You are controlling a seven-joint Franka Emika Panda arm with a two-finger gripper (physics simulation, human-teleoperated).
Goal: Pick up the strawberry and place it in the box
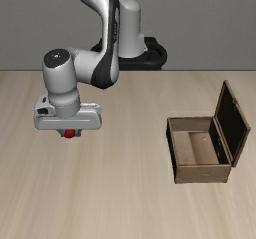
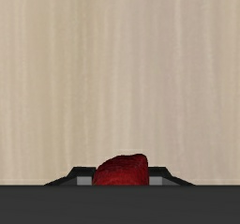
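The red strawberry [image 2: 124,170] sits right between my two fingers, which press on it from both sides, so my gripper [image 2: 122,180] is shut on it. In the exterior view the strawberry [image 1: 68,135] peeks out red under the gripper [image 1: 68,133], over the wooden table toward the exterior view's left. The brown wooden box [image 1: 198,148] stands on the table at the exterior view's right, well apart from the gripper, with its lid [image 1: 233,121] swung up and open.
The light wooden table [image 1: 120,193] stretches bare between the gripper and the box. The robot's dark base [image 1: 150,55] stands at the far edge of the table.
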